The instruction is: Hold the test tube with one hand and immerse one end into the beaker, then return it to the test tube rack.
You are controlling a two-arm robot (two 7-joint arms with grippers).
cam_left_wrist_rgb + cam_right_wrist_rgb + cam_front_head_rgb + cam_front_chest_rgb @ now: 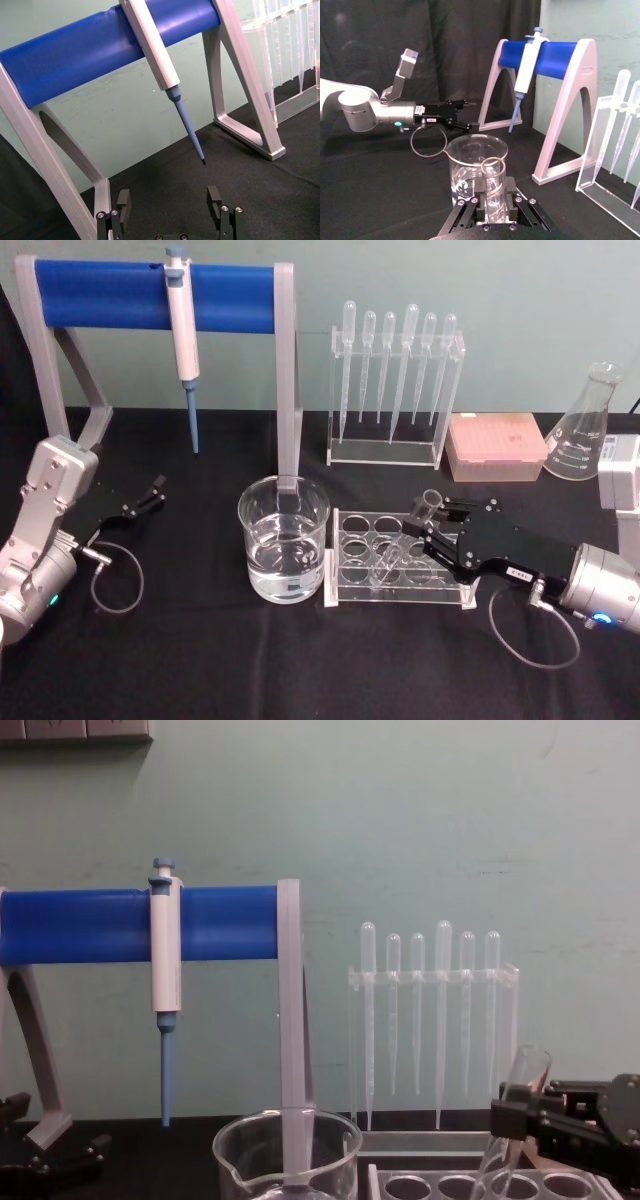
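Just right of the beaker [283,545], the right gripper [425,528] is clamping the test tube [391,561] on its upper part, below the rim. The tube is leaning, with its rounded end sitting down in a hole of the clear rack [345,592], which is standing just beside the beaker. Well to the beaker's left, the left gripper [153,490] is idling with its fingers apart, holding nothing. Given that lean, pulling sideways is likely risking the glass catching the hole's edge, which could be shoving the rack against the beaker or twisting the tube loose.
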